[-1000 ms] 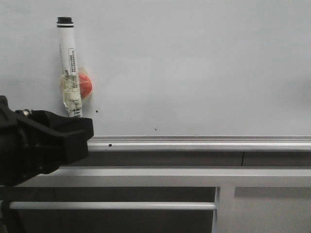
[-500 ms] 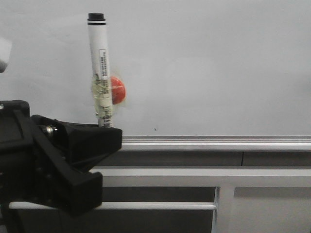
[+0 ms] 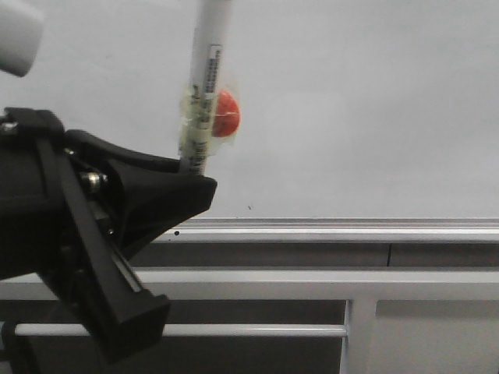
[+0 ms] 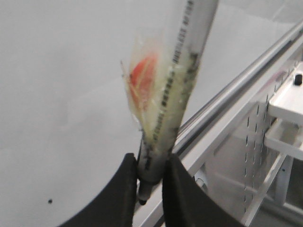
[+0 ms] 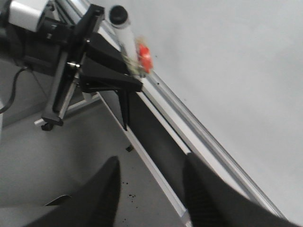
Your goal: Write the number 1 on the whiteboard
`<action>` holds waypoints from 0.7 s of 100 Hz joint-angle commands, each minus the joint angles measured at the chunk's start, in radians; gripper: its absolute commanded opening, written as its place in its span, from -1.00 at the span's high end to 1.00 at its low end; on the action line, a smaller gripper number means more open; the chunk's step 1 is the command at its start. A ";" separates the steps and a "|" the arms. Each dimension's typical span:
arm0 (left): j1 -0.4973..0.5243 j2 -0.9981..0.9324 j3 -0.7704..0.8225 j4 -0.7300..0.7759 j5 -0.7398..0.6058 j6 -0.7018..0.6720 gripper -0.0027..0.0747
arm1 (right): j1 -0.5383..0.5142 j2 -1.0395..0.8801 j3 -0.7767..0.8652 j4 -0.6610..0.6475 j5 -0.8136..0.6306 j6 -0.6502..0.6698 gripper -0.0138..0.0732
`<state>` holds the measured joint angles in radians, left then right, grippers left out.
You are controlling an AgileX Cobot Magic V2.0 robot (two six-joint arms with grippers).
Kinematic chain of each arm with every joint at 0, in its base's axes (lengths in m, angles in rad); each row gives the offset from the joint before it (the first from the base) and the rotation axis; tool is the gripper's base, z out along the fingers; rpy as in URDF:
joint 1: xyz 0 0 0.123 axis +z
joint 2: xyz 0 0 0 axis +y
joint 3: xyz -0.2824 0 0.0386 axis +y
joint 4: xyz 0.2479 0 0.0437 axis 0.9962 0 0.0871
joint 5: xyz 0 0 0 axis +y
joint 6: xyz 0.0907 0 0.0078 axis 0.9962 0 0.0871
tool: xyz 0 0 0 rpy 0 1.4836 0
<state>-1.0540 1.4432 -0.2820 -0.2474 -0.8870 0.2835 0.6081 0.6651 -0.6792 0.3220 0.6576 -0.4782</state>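
Note:
The whiteboard (image 3: 374, 101) fills the upper part of the front view, pale grey and glossy. My left gripper (image 3: 191, 178) is shut on a white marker pen (image 3: 204, 86) that stands nearly upright in front of the board, its top cut off by the frame edge. A red blob (image 3: 226, 114) is taped to the pen. In the left wrist view the black fingers (image 4: 125, 189) clamp the pen (image 4: 175, 90) near its lower end, and a narrow dark tip pokes out below them. My right gripper (image 5: 151, 163) is open and empty, well away from the board (image 5: 227, 61). The number 1 is out of view.
A silver ledge (image 3: 351, 230) runs along the board's bottom edge, with grey-white frame bars (image 3: 312, 282) under it. Tiny black dots (image 3: 249, 207) mark the board low down. A perforated metal upright (image 4: 255, 142) stands beside the frame. Grey floor (image 5: 57, 161) lies beneath my right gripper.
My left gripper has carried the pen to the right and upward along the board, so the pen's black top has left the frame. The gripper body now looms larger.

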 commanded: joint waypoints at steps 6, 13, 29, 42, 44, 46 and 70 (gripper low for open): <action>-0.007 -0.129 -0.114 -0.057 0.285 0.240 0.98 | 0.053 0.081 -0.070 -0.023 -0.037 -0.013 -0.23; -0.007 -0.167 -0.159 -0.104 0.436 0.345 0.98 | 0.073 0.127 -0.082 -0.027 -0.036 -0.018 -0.19; -0.007 -0.199 -0.203 -0.111 0.533 0.367 0.98 | 0.147 0.196 -0.125 -0.052 -0.049 -0.051 -0.18; -0.007 -0.201 -0.236 -0.097 0.612 0.370 0.98 | 0.189 0.248 -0.170 -0.100 -0.080 -0.051 -0.18; -0.007 -0.201 -0.239 -0.091 0.621 0.370 0.98 | 0.190 0.255 -0.174 -0.105 -0.082 -0.051 -0.18; -0.007 -0.201 -0.240 -0.082 0.628 0.370 0.98 | 0.192 0.263 -0.181 -0.109 -0.083 -0.051 -0.18; -0.007 -0.201 -0.247 -0.073 0.644 0.370 0.98 | 0.194 0.328 -0.211 -0.114 -0.085 -0.051 -0.18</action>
<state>-1.0540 1.2699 -0.4946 -0.3262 -0.1828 0.6546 0.7999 0.9878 -0.8532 0.2110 0.6357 -0.5153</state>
